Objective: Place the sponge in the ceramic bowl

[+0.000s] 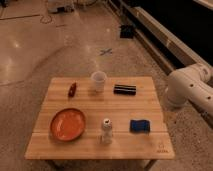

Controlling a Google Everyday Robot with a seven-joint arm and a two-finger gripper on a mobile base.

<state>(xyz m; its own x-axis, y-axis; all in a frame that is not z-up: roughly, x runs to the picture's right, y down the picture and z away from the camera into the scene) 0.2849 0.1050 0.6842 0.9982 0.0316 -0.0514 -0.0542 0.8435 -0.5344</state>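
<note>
view: single, elevated, tilted down-forward | range: mid, whole table framed | arm at right edge, end effector in frame

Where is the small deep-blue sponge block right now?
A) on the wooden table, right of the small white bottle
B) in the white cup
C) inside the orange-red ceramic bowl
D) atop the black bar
A: the deep-blue sponge lies on the wooden table right of the small white bottle, apart from the orange-red ceramic bowl; the gripper is in view at the tip of the white arm at right.
</note>
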